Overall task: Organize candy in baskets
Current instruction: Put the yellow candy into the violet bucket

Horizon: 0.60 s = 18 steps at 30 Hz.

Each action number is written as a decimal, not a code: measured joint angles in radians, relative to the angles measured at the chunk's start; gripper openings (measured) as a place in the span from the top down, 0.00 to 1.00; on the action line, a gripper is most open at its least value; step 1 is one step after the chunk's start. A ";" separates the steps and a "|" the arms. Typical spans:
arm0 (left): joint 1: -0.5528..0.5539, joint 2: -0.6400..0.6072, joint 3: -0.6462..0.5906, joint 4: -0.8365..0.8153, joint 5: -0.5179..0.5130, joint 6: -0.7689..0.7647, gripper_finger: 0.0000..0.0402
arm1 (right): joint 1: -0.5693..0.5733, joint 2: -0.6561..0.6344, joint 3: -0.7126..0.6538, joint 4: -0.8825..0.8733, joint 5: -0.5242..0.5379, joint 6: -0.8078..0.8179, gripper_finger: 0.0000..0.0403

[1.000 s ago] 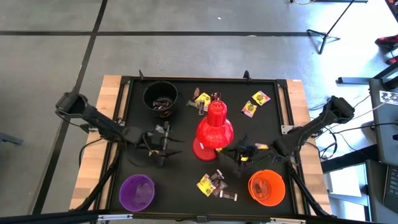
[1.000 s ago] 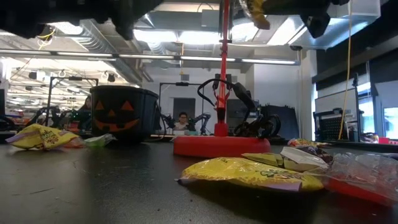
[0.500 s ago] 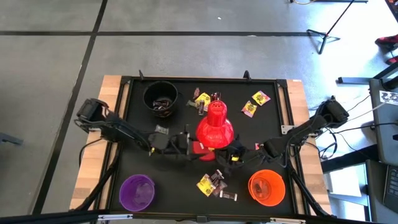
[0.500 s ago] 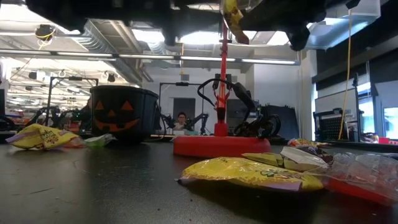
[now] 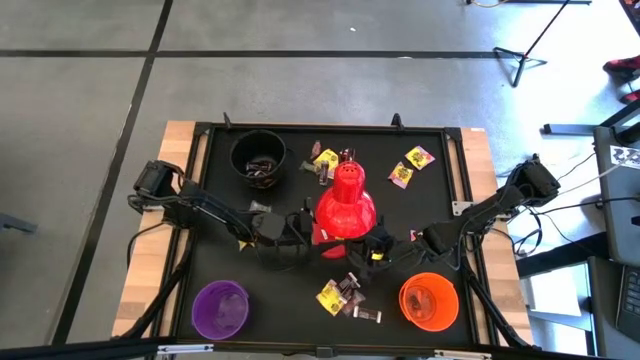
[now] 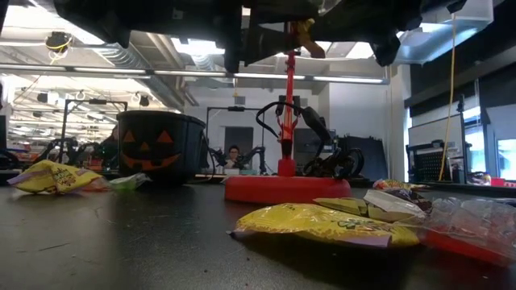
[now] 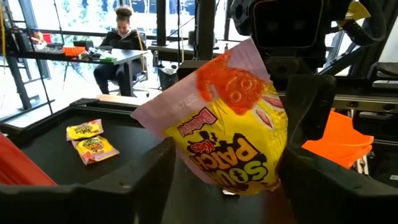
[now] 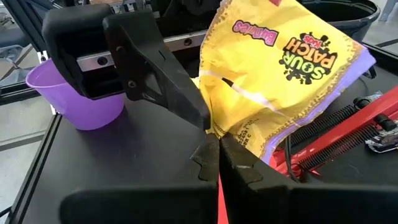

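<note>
Right gripper (image 8: 217, 155) clamped on a yellow Sour Patch Kids packet (image 8: 280, 81), held above the table's middle just in front of the red desk lamp (image 5: 345, 208). Left gripper (image 7: 227, 174) spread wide, one finger on each side of that same packet. Purple bucket (image 5: 220, 308), orange bucket (image 5: 429, 302), black bucket (image 5: 258, 157) standing apart.

You've got a yellow Sour Patch packet (image 8: 283, 81) up off the table, hanging upright, crumpled at its lower edge. Black bucket (image 5: 258, 157) sits far-left with dark sweets inside; purple bucket (image 5: 220, 308) near-left; orange bucket (image 5: 429, 301) near-right. Loose yellow packets (image 5: 411, 166) lie far-right, more sweets (image 5: 343, 295) between the near buckets.
</note>
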 joint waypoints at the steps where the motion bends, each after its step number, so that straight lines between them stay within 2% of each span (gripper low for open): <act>1: 0.000 0.000 0.000 -0.001 0.000 0.000 0.39 | 0.000 0.000 0.000 -0.001 0.001 0.000 1.00; 10: -0.005 0.000 0.000 -0.002 0.006 0.026 0.76 | 0.000 0.000 0.000 -0.002 0.001 0.000 0.99; 14: -0.006 0.000 0.000 -0.007 0.006 0.041 0.93 | 0.000 0.000 0.000 -0.003 0.000 -0.003 0.95; 16: -0.006 -0.001 0.001 -0.029 0.006 0.064 0.97 | 0.000 0.000 0.000 -0.005 -0.010 -0.006 0.91; 18: -0.005 -0.001 0.002 -0.057 0.004 0.079 0.98 | 0.000 0.000 -0.001 -0.008 -0.022 -0.007 0.86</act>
